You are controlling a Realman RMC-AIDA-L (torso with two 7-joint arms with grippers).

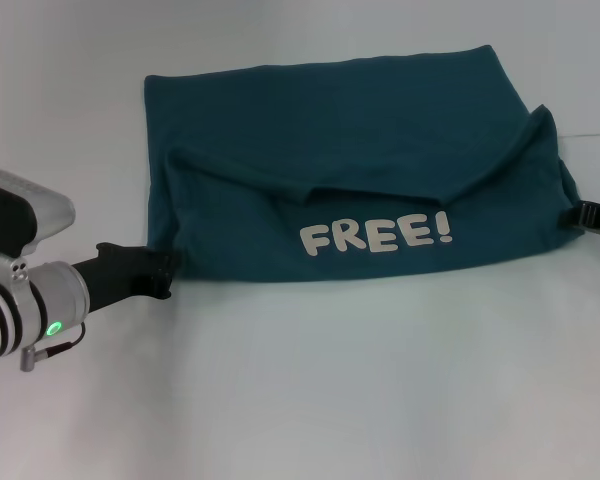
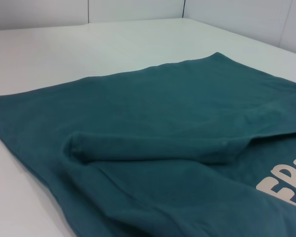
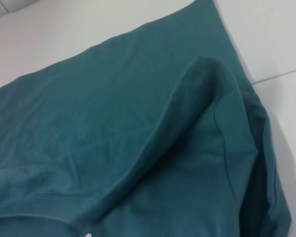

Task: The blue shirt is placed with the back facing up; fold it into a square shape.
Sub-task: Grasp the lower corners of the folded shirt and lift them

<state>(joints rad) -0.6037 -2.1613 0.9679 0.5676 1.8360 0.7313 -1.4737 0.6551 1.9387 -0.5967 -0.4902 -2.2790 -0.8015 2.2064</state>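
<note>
Left gripper (image 1: 163,272) low at blue shirt's (image 1: 350,140) near-left corner, right gripper (image 1: 592,216) at its right edge; left jaws shut, right jaws' state unclear.

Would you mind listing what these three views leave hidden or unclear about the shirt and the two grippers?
- Left gripper: in the head view its tip meets the blue shirt at the near left corner; it is shut, and its wrist view shows no fingers.
- Right gripper: cut off by the head view's right edge and partly behind the cloth.
- "FREE!" lettering: cropped in the left wrist view.
</note>
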